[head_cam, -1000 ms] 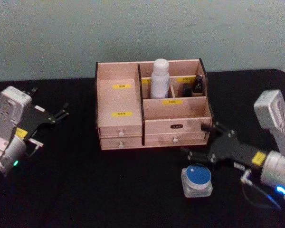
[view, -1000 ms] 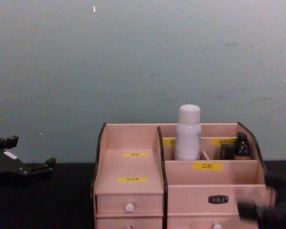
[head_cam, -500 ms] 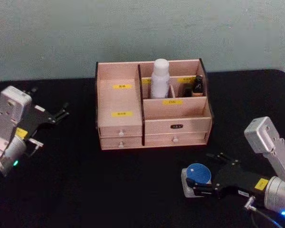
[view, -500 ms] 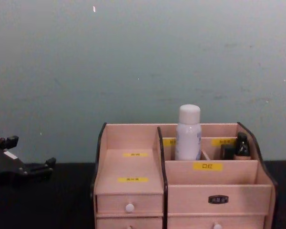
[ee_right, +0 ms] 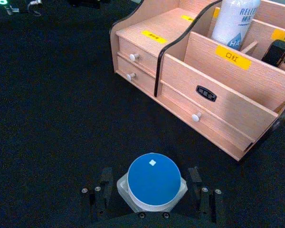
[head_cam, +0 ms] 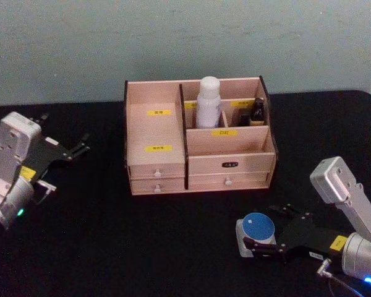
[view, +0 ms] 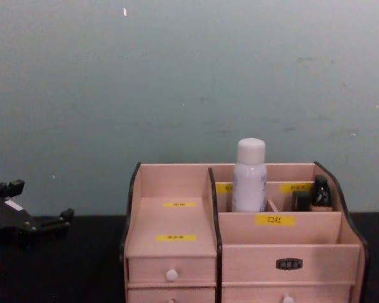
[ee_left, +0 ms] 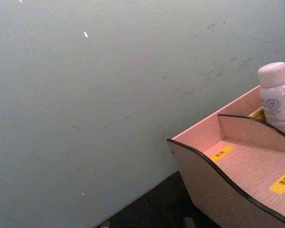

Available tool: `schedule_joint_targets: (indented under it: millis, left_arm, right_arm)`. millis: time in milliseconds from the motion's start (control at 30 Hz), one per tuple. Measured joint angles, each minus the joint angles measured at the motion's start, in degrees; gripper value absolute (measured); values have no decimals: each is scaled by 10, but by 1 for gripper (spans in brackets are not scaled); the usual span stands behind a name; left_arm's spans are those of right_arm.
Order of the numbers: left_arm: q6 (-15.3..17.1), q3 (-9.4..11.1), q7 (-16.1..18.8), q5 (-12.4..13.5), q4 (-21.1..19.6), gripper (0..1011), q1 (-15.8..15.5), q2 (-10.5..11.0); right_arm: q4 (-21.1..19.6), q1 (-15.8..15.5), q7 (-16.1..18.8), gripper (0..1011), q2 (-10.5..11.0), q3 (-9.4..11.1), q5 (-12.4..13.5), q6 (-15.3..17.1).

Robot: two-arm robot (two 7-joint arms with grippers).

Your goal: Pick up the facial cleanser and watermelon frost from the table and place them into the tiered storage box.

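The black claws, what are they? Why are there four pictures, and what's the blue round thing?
The claws are a robot's two hands, called grippers. Each picture comes from a different camera: one on its head looking down, one on its chest looking across, and one on each wrist. On the black table stands a wooden box with drawers. A white bottle and a small dark bottle stand in its back compartments. The blue round thing is the lid of a jar standing on the table in front of the box. The right gripper is open, one finger on each side of the jar, not lifting it. The left gripper is open too, off to the left, holding nothing.
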Motion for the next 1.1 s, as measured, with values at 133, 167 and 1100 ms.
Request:
schedule_joint_targets:
  millis: [133,167,1100]
  left_arm:
    - [0,0,0,0,0,1001,0,0]
    - [0,0,0,0,0,1001,0,0]
    - [0,0,0,0,0,1001,0,0]
  right_arm:
    - [2,2,0,1000,-2,-1,-4,2]
    - [3,3,0,1000,-3,-1,-6,3]
    - [14,8,0,1000,-18,-5,-20,26]
